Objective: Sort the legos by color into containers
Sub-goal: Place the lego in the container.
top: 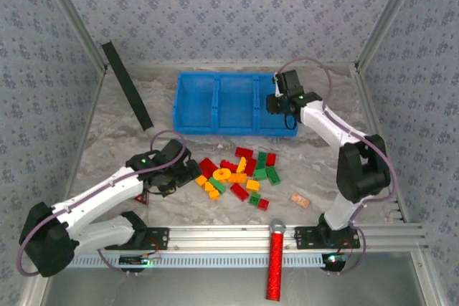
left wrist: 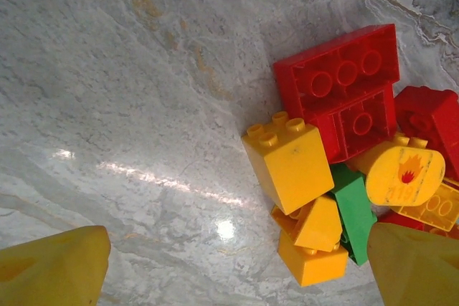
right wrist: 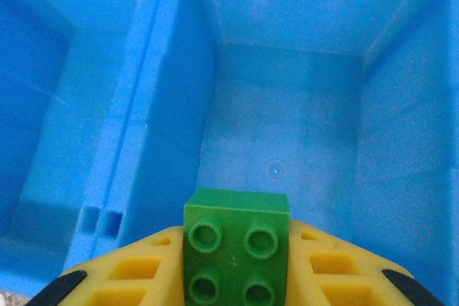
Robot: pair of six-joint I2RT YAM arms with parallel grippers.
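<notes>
The legos (top: 240, 173) lie in a loose red, green and yellow pile in the middle of the table. My left gripper (top: 188, 170) is low at the pile's left edge and open. In the left wrist view its yellow fingertips (left wrist: 54, 270) stand wide apart over bare table, with yellow bricks (left wrist: 290, 163) and a red brick (left wrist: 337, 69) just beside the right finger. My right gripper (top: 282, 105) hangs over the right compartment of the blue containers (top: 222, 74), shut on a green four-stud brick (right wrist: 237, 245) held above that compartment's bare floor (right wrist: 287, 141).
A black strip (top: 127, 85) leans at the back left. On the front rail stands a red glittery cylinder (top: 275, 263). A pale peach block (top: 300, 199) lies right of the pile, and a small red-and-black piece (top: 142, 198) sits under my left arm.
</notes>
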